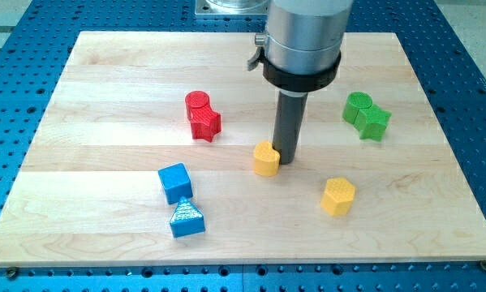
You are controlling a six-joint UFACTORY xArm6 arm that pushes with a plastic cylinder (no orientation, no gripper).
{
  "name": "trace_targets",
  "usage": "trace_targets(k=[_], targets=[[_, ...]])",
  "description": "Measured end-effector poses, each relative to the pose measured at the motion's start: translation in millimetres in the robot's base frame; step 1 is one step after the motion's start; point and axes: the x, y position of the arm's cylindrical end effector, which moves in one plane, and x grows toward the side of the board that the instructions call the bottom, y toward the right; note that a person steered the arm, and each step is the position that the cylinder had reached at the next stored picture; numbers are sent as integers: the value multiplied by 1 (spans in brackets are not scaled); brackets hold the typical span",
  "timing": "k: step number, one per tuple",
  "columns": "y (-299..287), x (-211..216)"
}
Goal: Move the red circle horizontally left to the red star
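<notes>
Our red circle point(197, 102) already sits touching the red star point(204, 123), just behind it at far left, while my tip point(286, 163), a bare rod gripping nothing, rests against the yellow block point(266, 159), so we judge little remains beyond backing away.

This looks like a robotics lab bench. A pale wooden board point(243, 154) lies on a blue metal table point(470, 73) with a regular grid of holes around the board. Above the board hangs a grey machine arm point(303, 36).
</notes>
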Motion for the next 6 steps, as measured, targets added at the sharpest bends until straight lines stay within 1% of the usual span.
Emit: trace_targets(k=[1, 2, 4, 5, 6], targets=[[-3, -7], [-32, -33], [-43, -75], [-61, -105], [-128, -105]])
